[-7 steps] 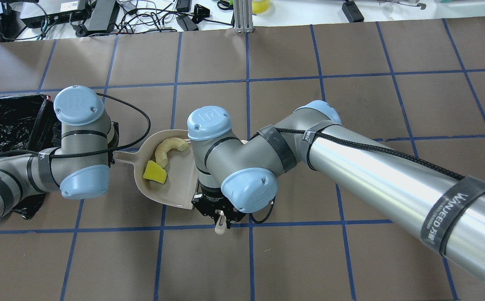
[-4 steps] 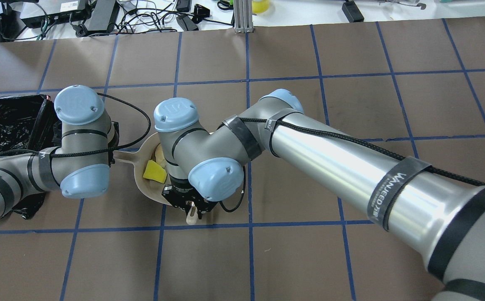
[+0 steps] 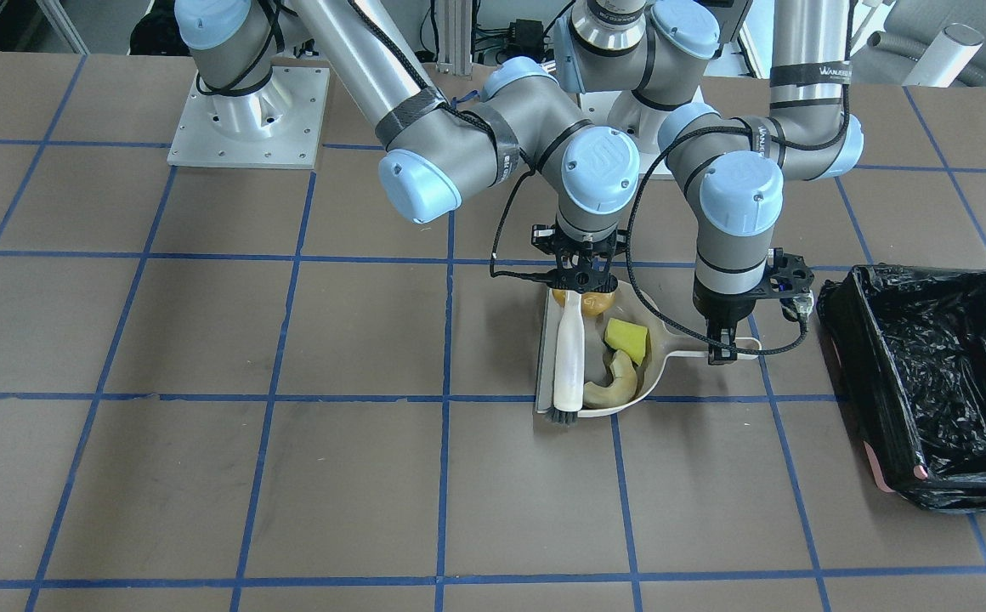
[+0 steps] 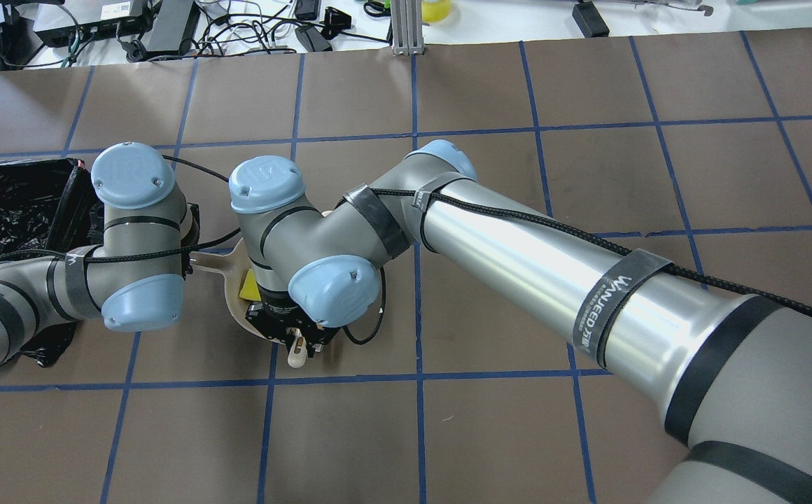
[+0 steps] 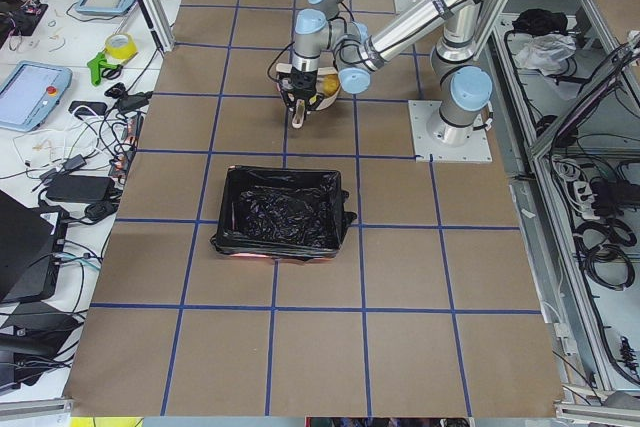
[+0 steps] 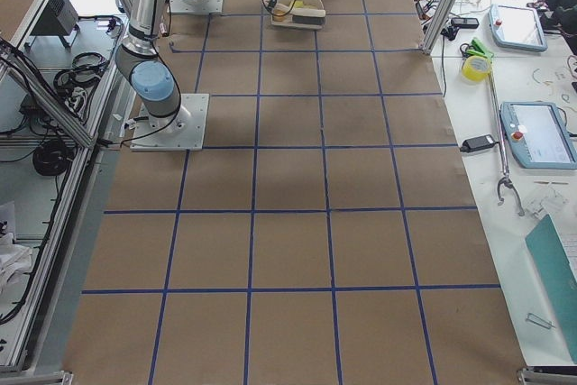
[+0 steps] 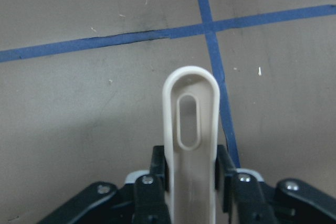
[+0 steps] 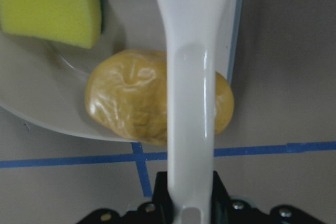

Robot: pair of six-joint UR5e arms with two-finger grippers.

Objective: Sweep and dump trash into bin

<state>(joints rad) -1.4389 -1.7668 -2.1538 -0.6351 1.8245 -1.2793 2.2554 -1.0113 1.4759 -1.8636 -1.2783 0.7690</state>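
centre of the front-facing view: the right gripper (image 3: 582,276) is clamped on a white brush (image 3: 569,357), laid along the mouth of the beige dustpan (image 3: 661,347); the left gripper (image 3: 721,348) pinches the pan's handle. inside lie a yellow-green wedge (image 3: 626,338) and a pale crescent slice (image 3: 616,382); the golden lump (image 3: 597,303) seems perched on the upper rim. best nudge it inward, pan held flat. the bin (image 3: 852,365), at right, shows only its black liner.

Table (image 3: 204,476): brown top, blue tape grid. Held above it: beige dustpan (image 3: 661,344) near centre. Resting on it: black-lined bin (image 3: 935,374) well apart toward robot's left end, metal base plate (image 3: 289,127) at rear
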